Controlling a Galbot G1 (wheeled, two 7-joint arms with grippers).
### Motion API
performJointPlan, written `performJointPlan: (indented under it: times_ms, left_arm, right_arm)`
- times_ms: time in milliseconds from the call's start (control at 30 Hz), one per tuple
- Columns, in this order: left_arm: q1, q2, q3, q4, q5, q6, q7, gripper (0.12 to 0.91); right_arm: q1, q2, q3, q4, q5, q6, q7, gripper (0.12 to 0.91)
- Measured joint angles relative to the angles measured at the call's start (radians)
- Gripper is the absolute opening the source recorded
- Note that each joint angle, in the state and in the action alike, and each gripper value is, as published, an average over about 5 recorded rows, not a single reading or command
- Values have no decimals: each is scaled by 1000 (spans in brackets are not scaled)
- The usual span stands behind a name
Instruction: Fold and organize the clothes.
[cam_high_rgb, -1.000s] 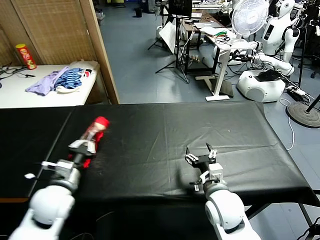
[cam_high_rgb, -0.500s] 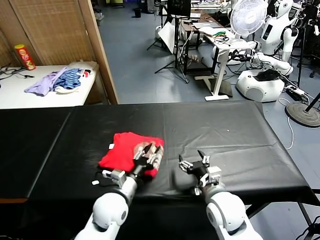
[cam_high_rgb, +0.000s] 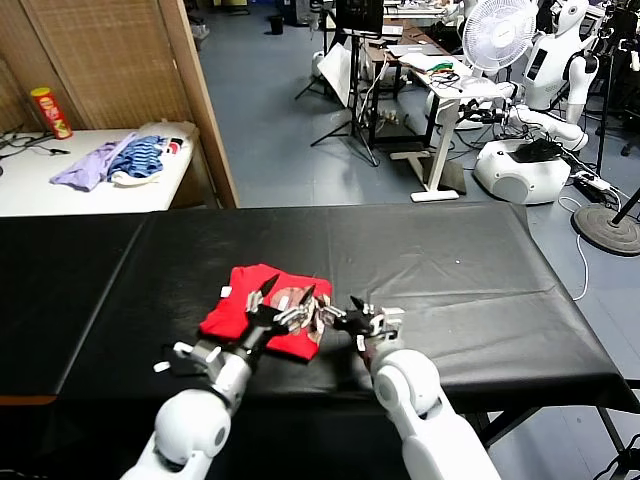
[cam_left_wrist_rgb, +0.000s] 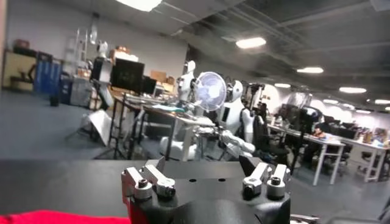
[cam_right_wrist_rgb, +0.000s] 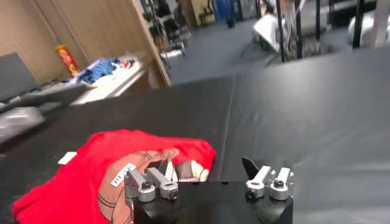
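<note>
The clothes, a bright red T-shirt (cam_high_rgb: 240, 312), lie folded flat on the black table (cam_high_rgb: 460, 290) near its front, cartoon print (cam_right_wrist_rgb: 152, 164) facing up at the end nearest the right arm. My left gripper (cam_high_rgb: 288, 292) hovers over that printed end, open and holding nothing; its wrist view shows only a strip of red T-shirt (cam_left_wrist_rgb: 61, 217) below the left gripper (cam_left_wrist_rgb: 204, 163). My right gripper (cam_high_rgb: 345, 312) is open just to the right of the shirt. In its wrist view the right gripper (cam_right_wrist_rgb: 206, 164) has one finger over the edge of the print and the other over bare table.
A white side table (cam_high_rgb: 60, 190) at the back left holds a lilac and a blue striped garment (cam_high_rgb: 120, 160) and a red can (cam_high_rgb: 50, 112). A wooden screen (cam_high_rgb: 195, 100) stands beside it. The table's front edge (cam_high_rgb: 500, 385) runs close behind both grippers.
My left arm swung from the far left to the middle with the red shirt, laid it on the table and opened. My right gripper slid left toward the shirt.
</note>
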Motion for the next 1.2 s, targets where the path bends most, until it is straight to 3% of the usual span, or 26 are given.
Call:
performJointPlan:
  times_ms: [133, 233, 367, 467, 600, 700, 800, 967, 1200]
  left_arm:
    - [23, 27, -35, -8, -22, -3, 3, 798]
    - [38, 39, -61, -9, -26, -7, 2, 798]
    - [57, 46, -96, -2, -19, -26, -1, 798]
    - [64, 47, -121, 17, 12, -49, -16, 798]
    - [74, 54, -148, 51, 43, -74, -40, 798]
    - [86, 63, -167, 76, 51, -81, -55, 798]
    - [98, 71, -181, 97, 45, -103, -72, 798]
    - [128, 86, -193, 101, 29, -146, -100, 798]
    - [224, 121, -235, 3, 5, -89, -150, 798]
  right_arm:
    - [36, 26, -2, -72, 49, 0, -1, 536]
    - [57, 29, -8, -112, 36, 17, -31, 372]
    - [88, 15, -25, -158, -63, 81, -108, 171]
    - [112, -6, -42, -192, -204, 149, -186, 135]
    - [113, -42, -55, -203, -420, 263, -285, 216]
    - [87, -72, -49, -184, -547, 351, -329, 376]
    - [35, -104, -32, -147, -636, 441, -343, 543]
    - [-100, -164, 20, -49, -660, 559, -304, 765]
    - [-333, -212, 124, 145, -539, 554, -180, 798]
